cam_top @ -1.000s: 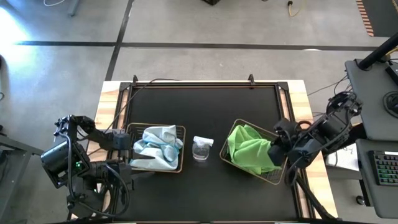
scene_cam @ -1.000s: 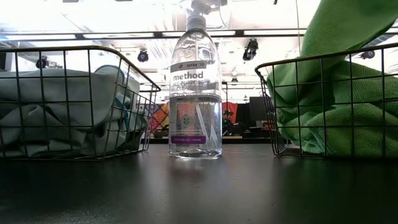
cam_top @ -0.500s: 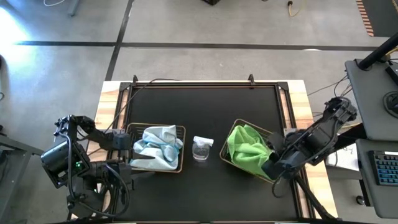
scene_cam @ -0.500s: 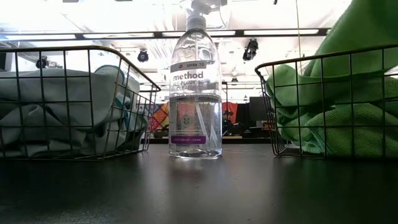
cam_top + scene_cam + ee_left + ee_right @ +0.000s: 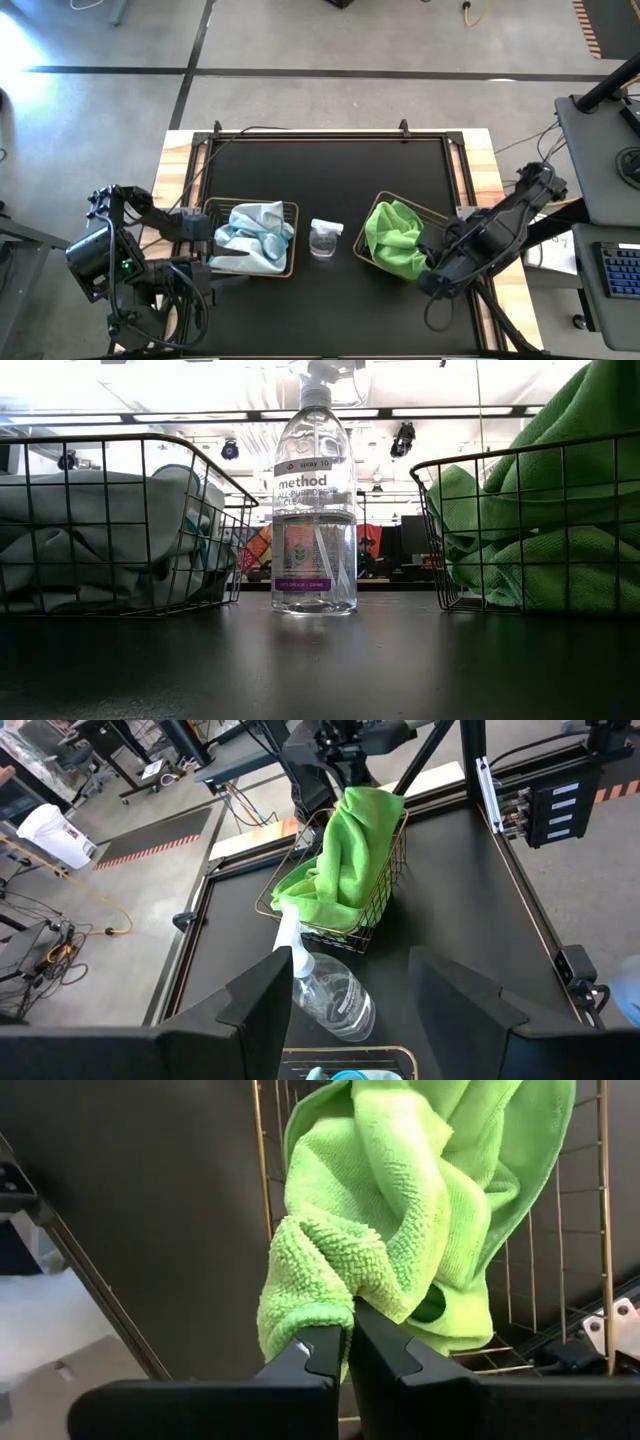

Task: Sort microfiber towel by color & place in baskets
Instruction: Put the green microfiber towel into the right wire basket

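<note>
- Right tool pinches a lime green towel at the right basket near edge.
- Left tool, fingers apart, waits beside the blue-towel basket.

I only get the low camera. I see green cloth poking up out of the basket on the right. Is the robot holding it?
Observer: Yes. The right gripper is shut on a fold of the lime green towel, at the near right corner of the right basket.
Operator: Where's the other arm? I can't see it at all!
Observer: The left gripper waits open at the table's left side, beside the left basket.
Operator: What's in that basket? It looks grey to me.
Observer: Pale blue towels, seen from above.
Operator: Is the spray bottle touching a basket?
Observer: No. From above, the spray bottle stands apart between both baskets.
</note>
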Action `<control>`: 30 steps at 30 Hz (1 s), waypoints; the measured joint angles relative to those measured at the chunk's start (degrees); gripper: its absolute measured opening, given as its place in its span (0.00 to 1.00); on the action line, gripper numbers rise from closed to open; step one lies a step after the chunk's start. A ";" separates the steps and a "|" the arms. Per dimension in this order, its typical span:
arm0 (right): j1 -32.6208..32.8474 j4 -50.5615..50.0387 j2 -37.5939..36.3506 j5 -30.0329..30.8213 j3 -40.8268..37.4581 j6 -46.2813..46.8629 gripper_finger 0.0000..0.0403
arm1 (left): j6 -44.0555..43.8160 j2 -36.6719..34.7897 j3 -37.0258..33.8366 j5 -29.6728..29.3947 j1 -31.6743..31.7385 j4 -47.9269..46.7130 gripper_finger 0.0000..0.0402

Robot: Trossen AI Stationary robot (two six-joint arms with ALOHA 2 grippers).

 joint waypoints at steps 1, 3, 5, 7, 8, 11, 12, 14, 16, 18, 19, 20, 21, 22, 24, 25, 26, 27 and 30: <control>0.00 0.03 -0.18 0.61 -0.02 0.39 0.02 | 0.00 0.00 0.00 0.01 -0.02 0.00 0.46; 0.00 -0.04 -0.66 2.23 -0.02 1.29 0.02 | 0.00 0.00 0.00 0.01 -0.02 0.01 0.46; 0.00 -0.04 -1.09 3.73 -0.02 2.02 0.02 | 0.00 0.00 0.00 0.00 -0.01 0.00 0.46; -0.10 -0.04 -1.28 4.27 -0.02 2.04 0.03 | 0.00 0.00 0.00 0.00 -0.01 0.02 0.46; -0.32 -0.02 -1.28 4.27 -0.02 2.04 0.03 | 0.00 0.00 0.00 0.02 0.00 0.00 0.46; -0.83 -0.02 -1.28 4.41 -0.04 1.92 0.07 | 0.00 0.00 0.00 0.00 -0.01 0.01 0.46; -1.08 -0.02 -1.28 4.66 -0.04 1.40 0.08 | 0.00 0.00 0.00 0.01 -0.01 0.01 0.46; -1.56 -0.02 -1.28 5.39 -0.08 0.68 0.12 | 0.00 0.00 0.00 0.01 -0.01 0.00 0.46; -2.16 -0.01 -1.28 5.96 -0.10 -0.39 0.16 | 0.00 0.00 0.00 0.01 -0.02 0.00 0.46; -2.78 -0.02 -1.28 6.49 -0.10 -1.15 0.21 | -0.10 0.00 0.00 0.00 0.00 0.00 0.46; -2.96 -0.02 -1.28 7.01 -0.10 -1.60 0.23 | -0.17 0.00 0.00 0.01 -0.02 0.00 0.46; -3.11 -0.02 -1.28 7.40 -0.10 -1.87 0.25 | -0.18 0.00 0.00 0.01 -0.01 0.01 0.46; -3.32 -0.02 -1.28 7.44 -0.10 -2.28 0.28 | -0.17 0.00 0.00 0.02 -0.01 0.00 0.46; -3.51 -0.02 -1.28 7.46 -0.10 -2.96 0.30 | -0.18 0.00 0.00 0.01 -0.02 0.00 0.46; -3.71 -0.02 -1.28 7.44 -0.10 -3.98 0.33 | -0.17 0.00 0.00 0.02 0.00 0.00 0.46; -3.80 -0.02 -1.28 7.44 -0.10 -4.49 0.35 | -0.19 0.00 0.00 0.02 -0.01 0.00 0.46; -3.82 -0.02 -1.28 7.44 -0.10 -4.66 0.36 | -0.17 0.00 0.00 0.02 -0.02 0.00 0.46; -3.82 -0.02 -1.28 7.43 -0.10 -4.83 0.37 | -0.18 0.00 0.00 0.02 -0.02 0.00 0.46; -3.80 -0.02 -1.28 7.38 -0.10 -6.00 0.39 | -0.17 0.00 0.00 0.01 -0.02 0.02 0.46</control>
